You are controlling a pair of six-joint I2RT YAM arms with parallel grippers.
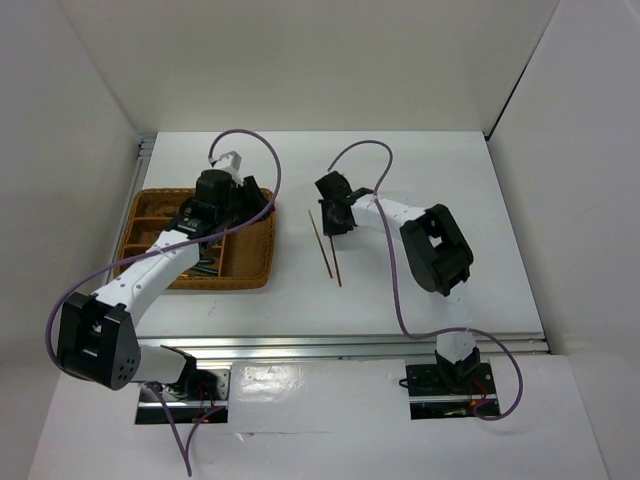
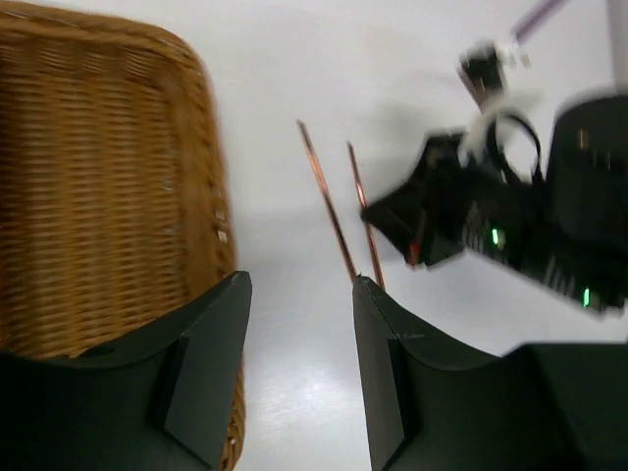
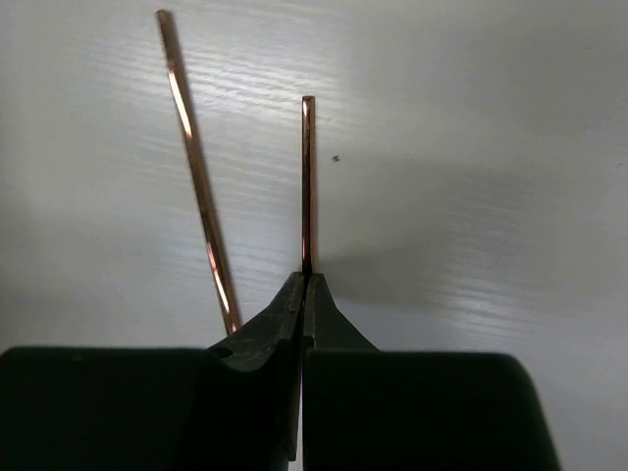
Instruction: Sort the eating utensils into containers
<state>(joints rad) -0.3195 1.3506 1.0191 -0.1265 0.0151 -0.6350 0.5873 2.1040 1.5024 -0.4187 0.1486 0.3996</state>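
Two thin gold chopsticks lie on the white table right of the wicker tray [image 1: 150, 277]. My right gripper [image 3: 306, 275] is shut on the middle of one chopstick [image 3: 307, 186], which also shows in the top view [image 1: 336, 262]. The other chopstick [image 3: 201, 186] lies loose just to its left, angled away [image 1: 320, 243]. My left gripper [image 2: 299, 280] is open and empty, hovering over the table at the tray's right edge [image 2: 211, 196], near the chopsticks [image 2: 329, 201]. Teal-handled cutlery [image 1: 207, 266] lies in the tray, mostly hidden by the left arm.
The right gripper [image 2: 417, 221] shows in the left wrist view, close to the left gripper across the chopsticks. White walls enclose the table at the back and sides. An aluminium rail [image 1: 350, 345] runs along the near edge.
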